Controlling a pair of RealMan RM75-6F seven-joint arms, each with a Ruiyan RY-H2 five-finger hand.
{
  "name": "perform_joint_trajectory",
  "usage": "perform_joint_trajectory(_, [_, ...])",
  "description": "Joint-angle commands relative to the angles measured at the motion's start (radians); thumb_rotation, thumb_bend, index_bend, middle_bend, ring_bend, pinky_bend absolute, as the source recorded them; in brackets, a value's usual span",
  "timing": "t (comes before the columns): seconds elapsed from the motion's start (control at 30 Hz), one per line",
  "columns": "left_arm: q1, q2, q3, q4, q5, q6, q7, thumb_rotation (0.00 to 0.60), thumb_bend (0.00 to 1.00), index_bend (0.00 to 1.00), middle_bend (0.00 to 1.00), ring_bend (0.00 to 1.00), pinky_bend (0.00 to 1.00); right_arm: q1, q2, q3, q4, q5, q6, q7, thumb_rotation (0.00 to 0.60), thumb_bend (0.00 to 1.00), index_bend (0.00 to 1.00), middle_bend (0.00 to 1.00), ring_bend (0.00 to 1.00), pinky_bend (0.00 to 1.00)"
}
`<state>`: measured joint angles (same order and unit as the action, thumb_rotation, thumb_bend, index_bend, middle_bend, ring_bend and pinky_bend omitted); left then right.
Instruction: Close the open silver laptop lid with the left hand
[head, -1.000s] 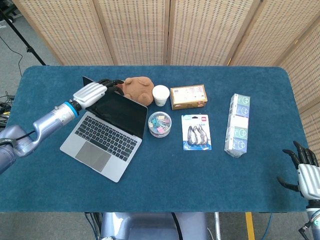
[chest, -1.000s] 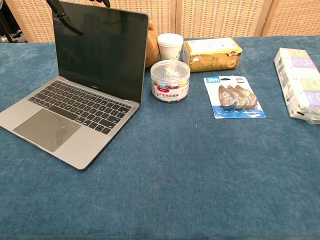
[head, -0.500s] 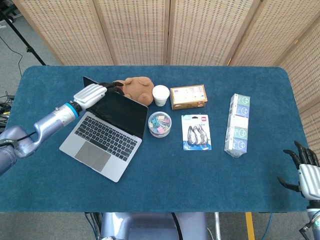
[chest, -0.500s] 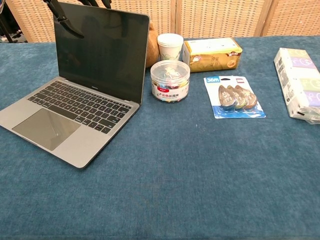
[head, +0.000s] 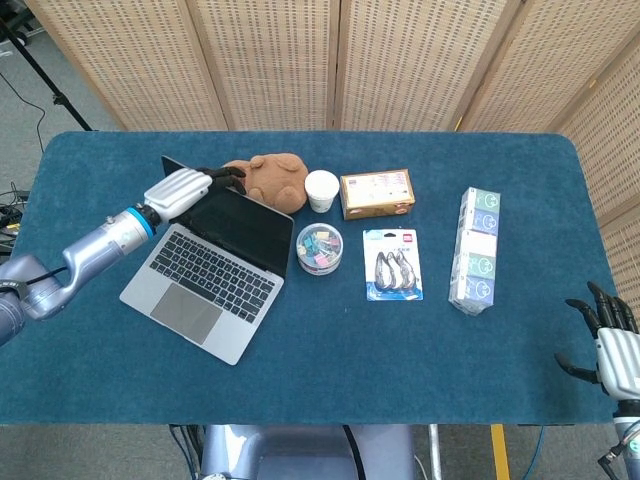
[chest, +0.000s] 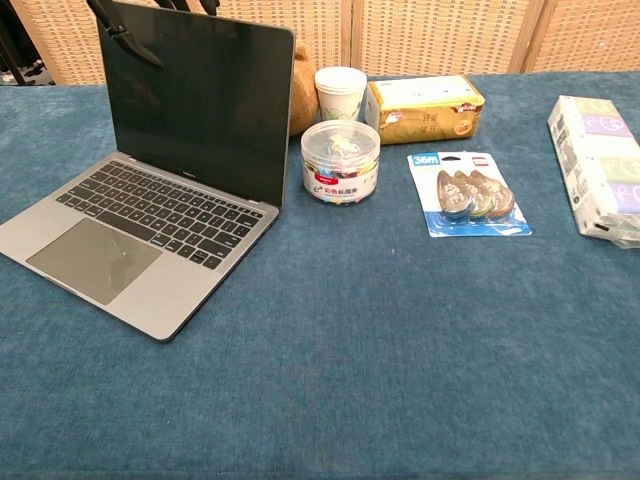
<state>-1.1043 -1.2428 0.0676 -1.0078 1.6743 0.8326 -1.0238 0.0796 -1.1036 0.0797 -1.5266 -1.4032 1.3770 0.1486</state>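
The silver laptop (head: 210, 268) stands open on the left of the blue table, its dark screen (chest: 195, 105) upright and facing the front. My left hand (head: 183, 189) lies over the top edge of the lid, with its dark fingers (head: 222, 174) reaching behind it. In the chest view dark fingers (chest: 125, 30) show at the lid's top left corner, the thumb in front of the screen. My right hand (head: 608, 338) hangs off the table's front right corner, fingers spread, holding nothing.
A brown plush toy (head: 275, 177) sits right behind the lid. Beside the laptop are a white cup (head: 321, 189), a clear tub of clips (head: 319, 248), a gold box (head: 377, 193), a blister pack (head: 393, 265) and a tissue pack (head: 477, 249).
The left hand has slid slightly left along the lid's top edge. The laptop base has shifted a little; the lid's angle looks almost unchanged. The right hand has stayed still.
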Motion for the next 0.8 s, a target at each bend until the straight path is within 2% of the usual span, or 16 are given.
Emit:
perform_joint_trajectory(0.03, [0.003,0.026,-0.008,-0.035,-0.012,0.003,0.025,0.6,0.09,0.36,0.19,0.25,0.24,0.0,0.0,-0.001,-0.001,-0.004,0.002,-0.001,0.6,0.23,0.2,0.0,0.0,0.0])
perform_joint_trajectory(0.47, [0.019,0.12,-0.025,-0.19,-0.044,-0.009,0.111,0.6,0.09,0.37,0.2,0.27,0.25,-0.006,0.005,-0.005,-0.012,-0.02,0.02,-0.002,0.6,0.23,0.2,0.0,0.0,0.0])
perform_joint_trajectory(0.8, [0.035,0.143,-0.026,-0.24,-0.057,-0.036,0.142,0.6,0.09,0.38,0.21,0.27,0.25,-0.009,0.007,-0.008,-0.017,-0.029,0.028,-0.003,0.6,0.23,0.2,0.0,0.0,0.0])
